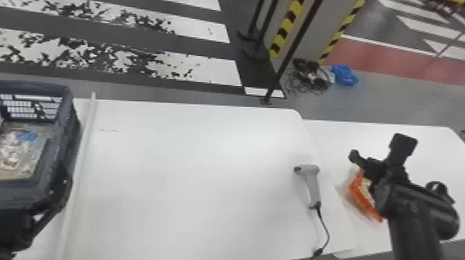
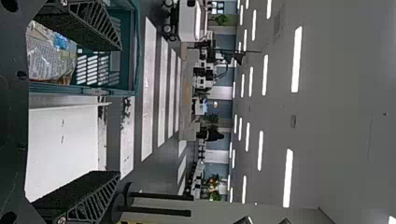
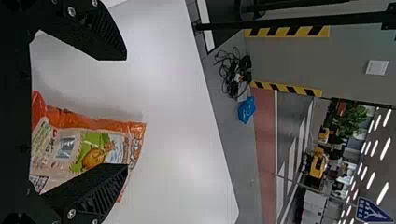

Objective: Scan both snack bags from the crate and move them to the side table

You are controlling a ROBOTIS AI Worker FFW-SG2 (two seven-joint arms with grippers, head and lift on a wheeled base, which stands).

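So the right gripper (image 1: 379, 147) is wide open right by the orange snack bag (image 1: 361, 197) on the side table (image 1: 339, 138), the grey scanner (image 1: 313, 185) is sitting on the main table (image 1: 190, 173), and the left gripper (image 1: 52, 205)'s spread too, at the crate (image 1: 71, 128) with another snack bag (image 1: 15, 148) inside.

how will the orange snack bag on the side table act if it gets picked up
The orange snack bag would probably flex, judging by its crinkled edges. Its smooth-looking film might slip a little. Its broad, flattish shape seems unlikely to roll.
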